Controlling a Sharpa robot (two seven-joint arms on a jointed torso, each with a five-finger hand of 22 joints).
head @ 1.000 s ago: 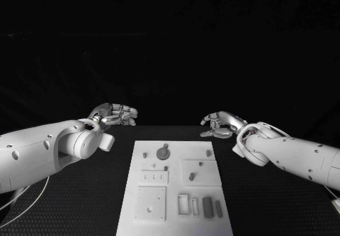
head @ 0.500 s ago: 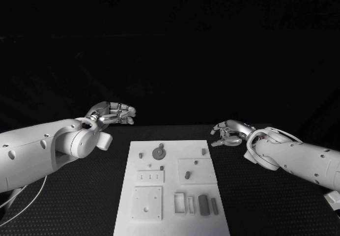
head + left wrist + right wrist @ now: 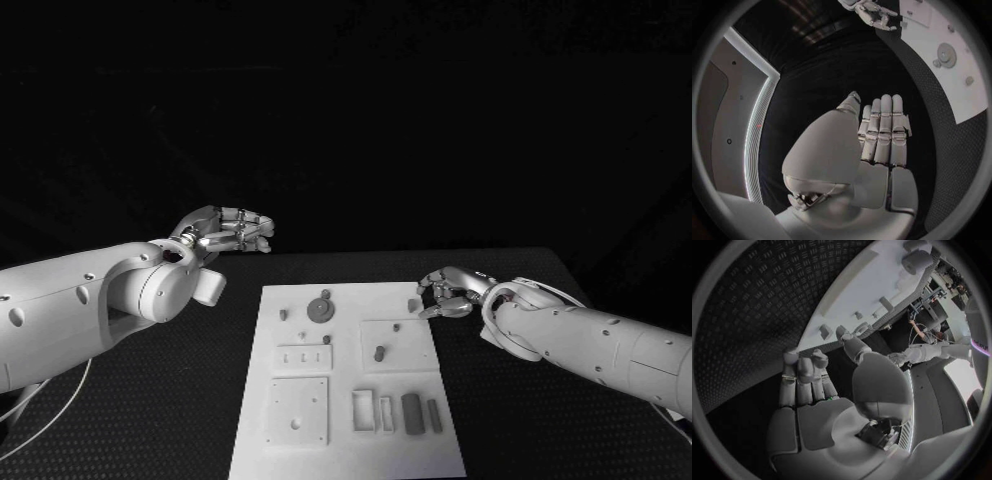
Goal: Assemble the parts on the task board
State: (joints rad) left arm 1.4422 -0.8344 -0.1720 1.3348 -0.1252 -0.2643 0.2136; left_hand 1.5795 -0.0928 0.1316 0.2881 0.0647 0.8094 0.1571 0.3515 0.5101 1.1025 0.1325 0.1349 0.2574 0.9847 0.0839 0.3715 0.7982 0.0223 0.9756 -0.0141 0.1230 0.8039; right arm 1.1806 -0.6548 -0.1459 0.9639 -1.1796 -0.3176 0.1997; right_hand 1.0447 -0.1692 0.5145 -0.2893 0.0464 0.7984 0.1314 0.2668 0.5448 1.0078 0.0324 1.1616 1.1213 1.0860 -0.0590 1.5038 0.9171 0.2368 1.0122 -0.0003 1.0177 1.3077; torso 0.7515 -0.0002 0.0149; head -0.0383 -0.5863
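The right hand (image 3: pixel 449 293) hangs empty at the task board's (image 3: pixel 346 440) far right corner — fingers loosely apart. The left hand (image 3: pixel 228 230) hovers off the board, empty too — fingers partly curled.

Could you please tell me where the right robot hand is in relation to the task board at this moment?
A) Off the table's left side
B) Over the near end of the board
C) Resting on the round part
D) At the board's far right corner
D: in the head view the right robot hand sits at the far right corner of the task board, empty.
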